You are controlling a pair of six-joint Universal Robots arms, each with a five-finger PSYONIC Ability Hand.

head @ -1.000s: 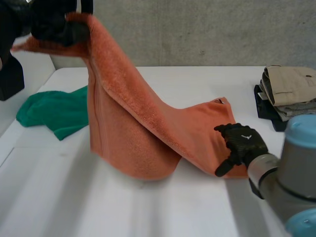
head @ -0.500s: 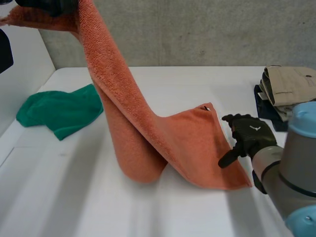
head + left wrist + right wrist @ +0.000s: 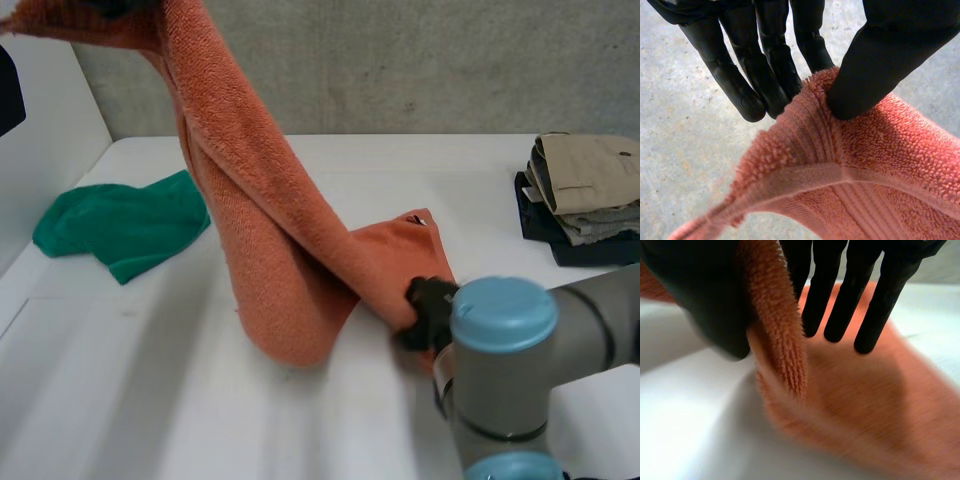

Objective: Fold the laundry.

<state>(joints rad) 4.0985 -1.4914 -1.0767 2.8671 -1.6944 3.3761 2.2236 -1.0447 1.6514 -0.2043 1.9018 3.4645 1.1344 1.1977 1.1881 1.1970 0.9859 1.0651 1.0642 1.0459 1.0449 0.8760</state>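
An orange towel [image 3: 270,250] hangs from high at the left and runs down to the white table [image 3: 150,400], where its lower part lies bunched. My left hand [image 3: 765,60] holds the top edge of the orange towel [image 3: 865,170] in the air, pinched between thumb and fingers. My right hand [image 3: 428,305] is low on the table at the towel's lower right part. There a fold of the orange towel [image 3: 780,340] is caught between the thumb of my right hand [image 3: 700,295] and its fingers [image 3: 830,290], which point down over the cloth.
A crumpled green cloth [image 3: 120,225] lies at the table's left. A stack of folded clothes [image 3: 585,195] sits at the right edge. My right arm's blue cap [image 3: 503,310] stands over the front right. A grey wall closes the back.
My right hand moved left from the towel's right corner into its lower fold and closed on it. The towel's lower part bunched toward the middle. The left hand stayed high.
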